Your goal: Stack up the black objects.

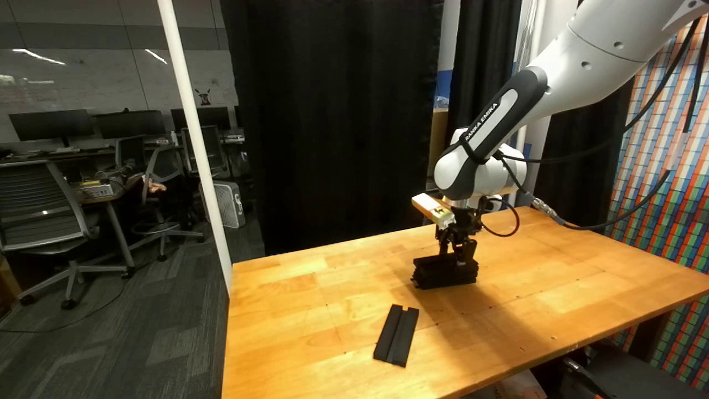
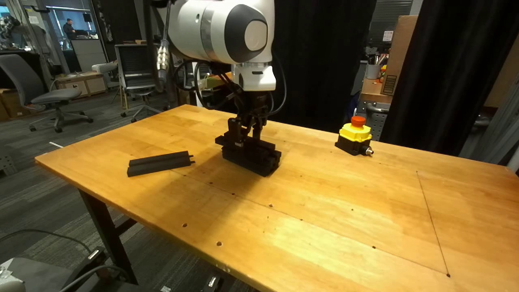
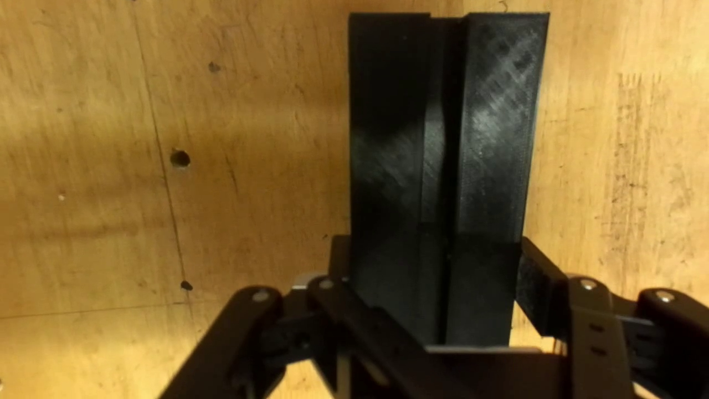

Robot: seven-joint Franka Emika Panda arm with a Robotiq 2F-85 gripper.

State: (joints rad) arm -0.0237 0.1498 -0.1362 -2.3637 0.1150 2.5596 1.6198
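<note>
The black pincer (image 3: 435,266) pinches a pile of flat black bars (image 2: 253,159) between its tips; a grooved black bar (image 1: 396,335) lies near.

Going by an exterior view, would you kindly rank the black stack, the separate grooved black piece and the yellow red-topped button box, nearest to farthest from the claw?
1. Black stack: gripped by the claw.
2. Separate grooved black piece: left of the stack in that view.
3. Yellow red-topped button box: farther off, to the right.
</note>
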